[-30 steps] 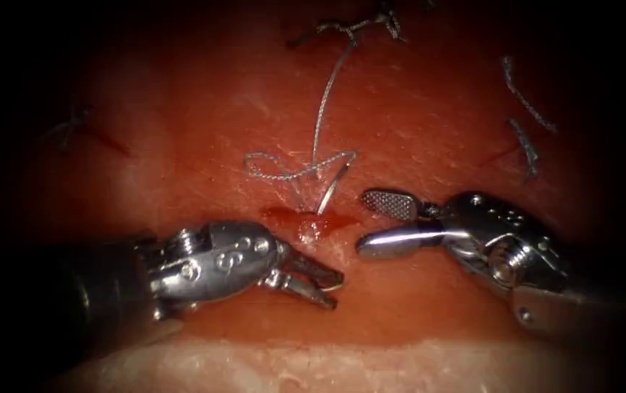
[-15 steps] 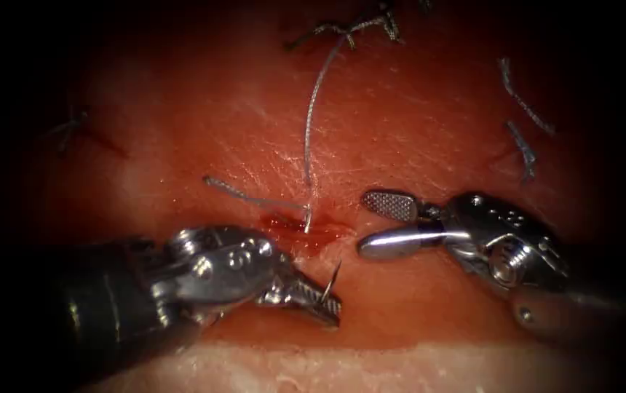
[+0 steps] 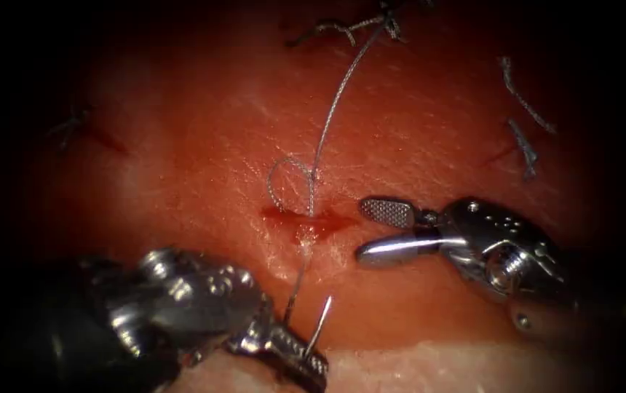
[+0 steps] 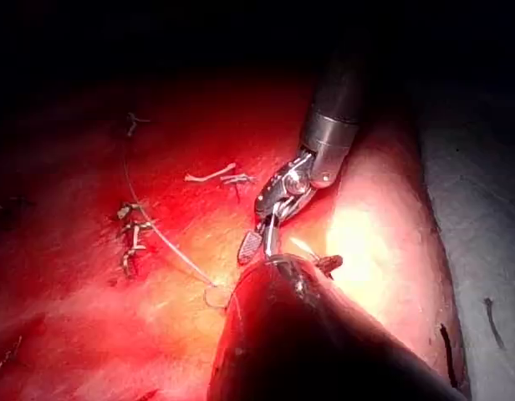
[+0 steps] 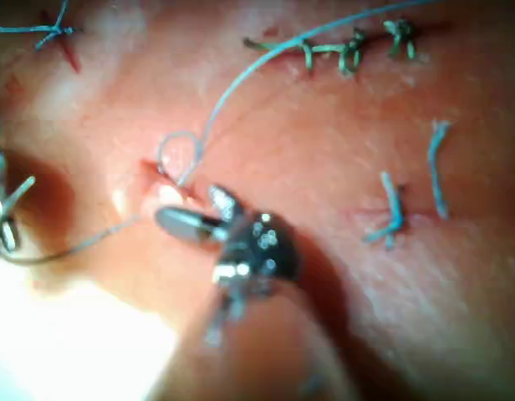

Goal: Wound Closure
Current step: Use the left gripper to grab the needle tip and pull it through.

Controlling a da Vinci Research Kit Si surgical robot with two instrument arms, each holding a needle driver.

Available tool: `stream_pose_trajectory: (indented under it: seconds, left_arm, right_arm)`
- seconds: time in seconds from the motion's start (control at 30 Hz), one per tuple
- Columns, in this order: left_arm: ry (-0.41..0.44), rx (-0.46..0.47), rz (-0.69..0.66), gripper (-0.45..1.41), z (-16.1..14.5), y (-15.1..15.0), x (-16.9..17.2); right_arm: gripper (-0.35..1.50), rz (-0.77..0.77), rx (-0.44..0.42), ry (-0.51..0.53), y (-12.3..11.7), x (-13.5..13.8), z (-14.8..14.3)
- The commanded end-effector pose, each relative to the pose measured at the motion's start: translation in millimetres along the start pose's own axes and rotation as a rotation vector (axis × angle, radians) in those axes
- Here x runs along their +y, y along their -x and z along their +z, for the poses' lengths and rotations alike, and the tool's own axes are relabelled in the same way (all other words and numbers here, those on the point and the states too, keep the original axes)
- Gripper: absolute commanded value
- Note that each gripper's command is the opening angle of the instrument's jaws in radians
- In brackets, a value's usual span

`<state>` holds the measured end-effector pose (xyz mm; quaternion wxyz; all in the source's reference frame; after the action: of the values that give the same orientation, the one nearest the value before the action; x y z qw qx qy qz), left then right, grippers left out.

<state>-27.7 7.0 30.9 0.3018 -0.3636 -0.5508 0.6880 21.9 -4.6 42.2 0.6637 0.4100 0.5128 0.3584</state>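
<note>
Left tool (image 3: 311, 358) pinched the needle (image 3: 318, 327) low in the frame, its point up, clear of the tissue (image 3: 415, 131), while the right tool (image 3: 371, 229), empty and spread, sat right of the cut (image 3: 306, 217).

Slack thread (image 3: 327, 120) lies above the cut (image 3: 306, 217); right tool (image 3: 371, 231) crowds its right, left side lies open.
</note>
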Motion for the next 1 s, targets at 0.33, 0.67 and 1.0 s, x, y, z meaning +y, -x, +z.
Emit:
stream_pose_trajectory:
  seconds: [0.33,0.67,1.0]
  left_arm:
    - [0.027,0.008,0.227,-0.45,-4.2,-2.9,6.0]
    - [-0.154,0.127,0.538,-0.45,-8.9,-6.1,5.3]
    - [-0.227,0.201,0.588,-0.45,-12.7,-7.1,6.3]
  right_arm:
    - [1.11,-0.160,-0.076,-0.084,1.1,-0.7,2.2]
    - [0.86,-0.420,-0.143,-0.008,-0.3,-3.5,5.3]
    - [0.78,-0.485,-0.130,0.142,-0.9,-2.8,6.3]
